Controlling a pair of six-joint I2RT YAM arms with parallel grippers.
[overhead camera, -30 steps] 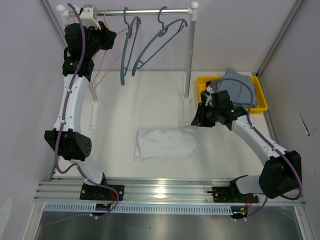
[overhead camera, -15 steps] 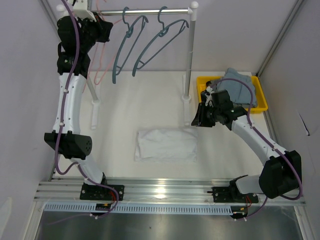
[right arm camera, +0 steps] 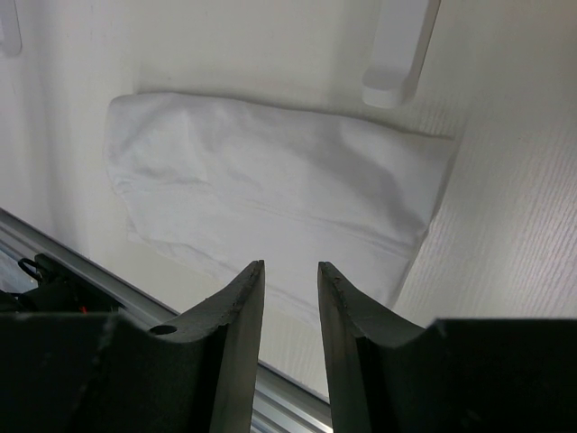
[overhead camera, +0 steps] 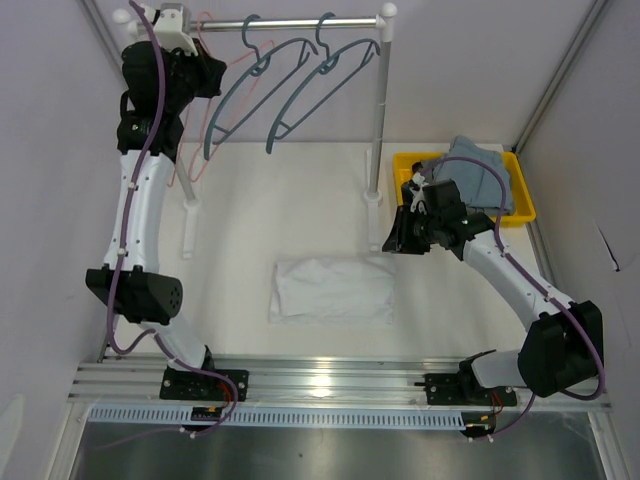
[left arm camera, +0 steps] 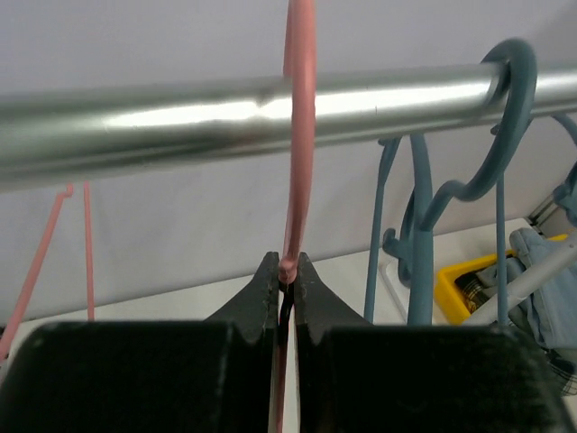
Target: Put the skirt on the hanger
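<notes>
Blue hangers have swung further aslant on the rail, where the left gripper is clamped on the pink hanger. The folded skirt lies on the tabletop, long axis sideways. It is nearest the right gripper, which is slightly parted and empty.

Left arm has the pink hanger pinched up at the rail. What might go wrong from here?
1. The left gripper holds the thin pink hanger only at its fingertips, so the hanger may slip or twist.
2. The hanger crosses the rail close to a teal hanger; a sideways pull could snag either.
3. The skirt lies folded under the open right gripper, so a pinch may catch one layer only.
</notes>
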